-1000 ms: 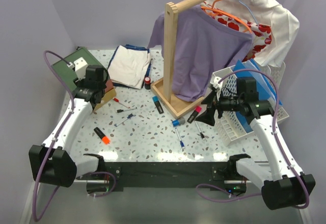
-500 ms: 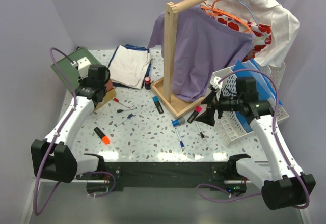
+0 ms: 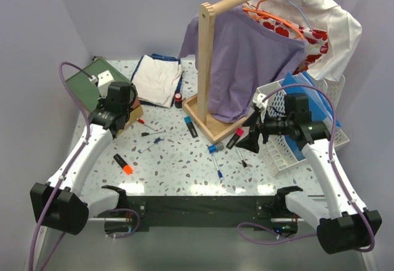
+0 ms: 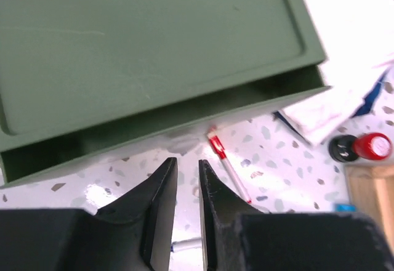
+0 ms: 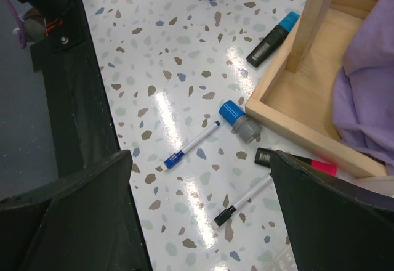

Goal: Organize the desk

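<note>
The desk (image 3: 178,160) is a white speckled top strewn with pens and markers. My left gripper (image 3: 118,112) (image 4: 187,161) hovers at the front edge of the green-topped drawer box (image 4: 148,43). Its jaws are open only by a narrow gap, with nothing between them. A red-capped pen (image 4: 223,160) lies just right of its fingertips. My right gripper (image 3: 251,137) (image 5: 200,157) hangs wide open and empty above a blue-capped pen (image 5: 191,143) and a black-capped pen (image 5: 243,200).
A wooden clothes rack (image 3: 206,55) carrying a purple shirt (image 3: 252,61) stands mid-desk, with a white basket (image 3: 308,129) at the right. Folded white cloth (image 3: 157,80) lies at the back. A red-capped bottle (image 4: 363,146), an orange highlighter (image 3: 123,164) and a blue-capped stamp (image 5: 237,120) are scattered about.
My left gripper's jaws have narrowed from wider apart to a thin gap, and the left arm has shifted slightly to the right. The right arm has not moved.
</note>
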You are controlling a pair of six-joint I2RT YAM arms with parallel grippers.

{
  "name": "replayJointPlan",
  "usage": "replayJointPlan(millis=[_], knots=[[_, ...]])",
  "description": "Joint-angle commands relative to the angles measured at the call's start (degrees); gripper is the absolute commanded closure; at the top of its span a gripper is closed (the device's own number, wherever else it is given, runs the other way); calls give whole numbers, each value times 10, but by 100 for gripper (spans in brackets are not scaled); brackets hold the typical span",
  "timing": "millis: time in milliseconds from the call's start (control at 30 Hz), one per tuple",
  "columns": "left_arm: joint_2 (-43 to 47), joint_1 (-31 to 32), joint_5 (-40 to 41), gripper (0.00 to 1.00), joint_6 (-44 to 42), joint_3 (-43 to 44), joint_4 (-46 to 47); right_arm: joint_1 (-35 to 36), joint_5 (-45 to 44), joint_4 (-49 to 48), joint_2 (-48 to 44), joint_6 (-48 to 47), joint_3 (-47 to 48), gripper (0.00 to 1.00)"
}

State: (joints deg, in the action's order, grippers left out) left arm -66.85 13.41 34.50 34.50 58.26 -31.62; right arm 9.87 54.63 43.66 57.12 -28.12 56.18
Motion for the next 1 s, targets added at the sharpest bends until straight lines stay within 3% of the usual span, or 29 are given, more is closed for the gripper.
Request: replayJointPlan(millis=[0,300,367,433,500,967], knots=[[42,33,-18,85,45,-21,-4,4,-1,-3,-5,-12,7,1],[82,53,-54,85,67,-48,-33,9,-3,0,-7,-16,8,1],[91,53,-25,80,63,-48,-34,9,-2,-1,-8,-16,9,1],[88,53,4,63,57,-42,-32,10,-2,-1,-8,-17,9,1],[78,53,14,57,50,-25,-33,11,-4,-2,-9,-17,8,1],[-6,43,93,41,80,32,-37,17,-13,2,-13,-21,9,1]])
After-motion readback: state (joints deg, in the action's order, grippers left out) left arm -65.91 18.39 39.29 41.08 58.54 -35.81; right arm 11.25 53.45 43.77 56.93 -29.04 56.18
